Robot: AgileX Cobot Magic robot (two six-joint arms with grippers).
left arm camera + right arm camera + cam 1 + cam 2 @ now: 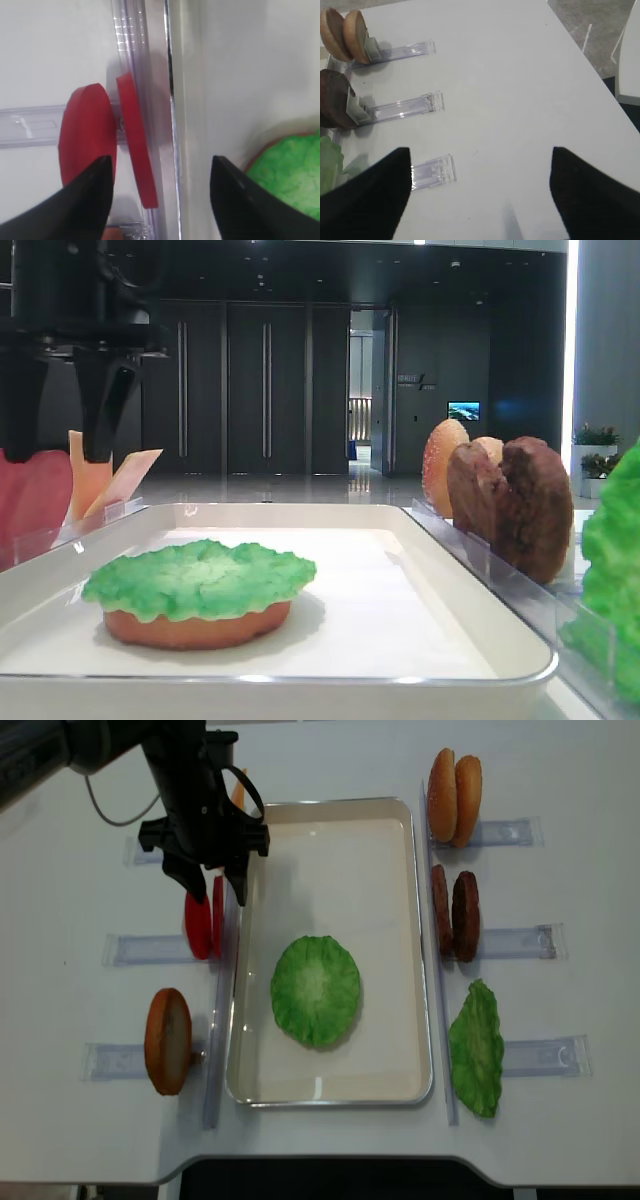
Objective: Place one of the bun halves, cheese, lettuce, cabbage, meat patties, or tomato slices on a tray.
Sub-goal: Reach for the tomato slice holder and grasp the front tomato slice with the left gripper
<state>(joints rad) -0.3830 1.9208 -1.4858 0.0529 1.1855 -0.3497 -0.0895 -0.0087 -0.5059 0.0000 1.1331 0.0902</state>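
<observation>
From the low front view your left gripper (62, 455) hangs open and empty above the flat pinkish-red tomato slices (33, 495), and its wrist view shows the inner slice (137, 145) between its fingertips, beside the white rimmed tray (210, 75); I judge you must lower, then close.

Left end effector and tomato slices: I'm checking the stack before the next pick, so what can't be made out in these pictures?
- Bun half on the tray: covered by lettuce in the top view.
- Cheese: behind the left end effector in the top view.
- Tomato slices: cut off at the left edge in the low view.
- Right end effector: fingertips out of frame.
</observation>
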